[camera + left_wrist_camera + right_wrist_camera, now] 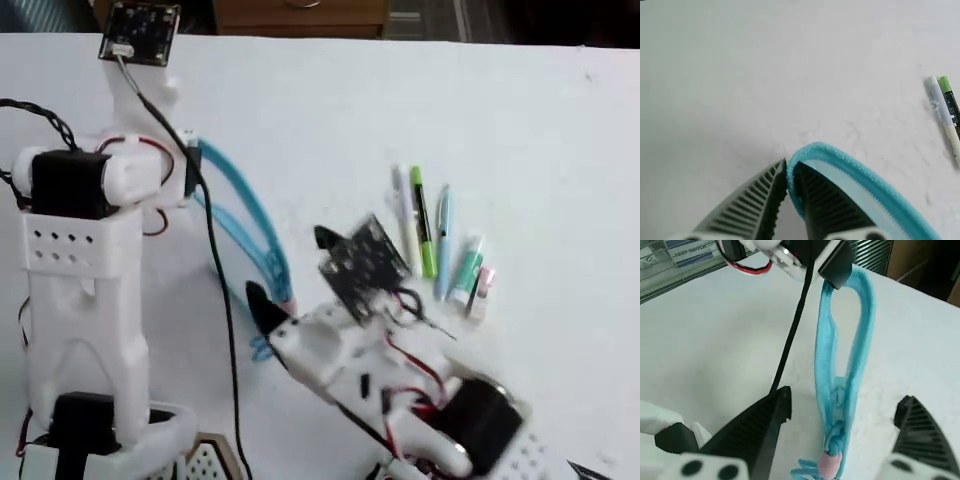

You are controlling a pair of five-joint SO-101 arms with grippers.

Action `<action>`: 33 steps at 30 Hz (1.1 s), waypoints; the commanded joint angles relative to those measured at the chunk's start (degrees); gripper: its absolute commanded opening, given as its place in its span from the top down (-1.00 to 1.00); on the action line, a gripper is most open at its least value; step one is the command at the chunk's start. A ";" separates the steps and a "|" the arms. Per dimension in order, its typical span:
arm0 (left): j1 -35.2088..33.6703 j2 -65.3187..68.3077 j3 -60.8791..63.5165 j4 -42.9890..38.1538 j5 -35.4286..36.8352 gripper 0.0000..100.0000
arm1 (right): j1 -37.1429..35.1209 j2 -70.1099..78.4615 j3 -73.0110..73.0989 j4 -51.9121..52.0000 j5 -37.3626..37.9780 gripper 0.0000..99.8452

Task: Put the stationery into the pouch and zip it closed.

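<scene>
The left arm (85, 260) hides one end of the pouch (240, 190).

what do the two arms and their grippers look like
The left arm and right arm have white plastic shells, black motors, and red and black wiring. The left gripper is ribbed, grey and black; the right gripper is black, ribbed and pointed.

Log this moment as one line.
left end effector: shut on pouch rim | right end effector: open, straddling pouch | stationery: on table, outside pouch
</scene>
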State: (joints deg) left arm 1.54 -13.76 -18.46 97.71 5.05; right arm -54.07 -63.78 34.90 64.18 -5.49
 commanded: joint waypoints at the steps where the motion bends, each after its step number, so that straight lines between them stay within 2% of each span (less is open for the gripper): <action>1: 0.40 2.24 -0.53 -0.35 0.62 0.95 | -2.95 4.53 -2.64 -3.91 -1.93 0.35; 4: 0.13 2.24 -0.53 -0.26 0.62 0.95 | -2.95 8.31 -2.37 -7.52 -1.85 0.41; 6: 0.04 2.24 -0.53 0.09 0.62 0.95 | 0.48 9.98 -2.55 -9.01 -1.49 0.63; 8: -0.04 2.15 -0.53 0.26 0.53 0.95 | 4.79 10.77 -2.64 -11.74 -1.41 0.96; 9: -0.31 2.15 -0.53 0.44 0.44 0.95 | 6.90 11.12 -2.64 -12.88 -1.41 0.98; 10: -0.13 2.15 -0.53 0.62 0.26 0.95 | 8.57 11.56 -2.64 -13.76 -1.41 0.91; 12: 0.04 2.15 -0.09 1.41 -0.62 0.95 | 10.33 12.79 -2.99 -14.37 -0.09 0.98; 20: -0.04 1.54 0.88 4.66 -1.76 0.95 | 16.84 18.77 -7.82 -14.37 5.36 0.96; 30: -0.04 1.98 1.32 4.66 1.93 0.96 | 18.51 27.38 -11.96 -10.51 12.92 0.95; 33: 0.66 1.63 0.97 4.57 1.58 0.96 | 20.00 28.18 -12.04 -10.15 13.27 0.80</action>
State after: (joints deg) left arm 0.84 -13.85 -18.55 100.00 6.20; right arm -37.19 -37.05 24.44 53.45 7.16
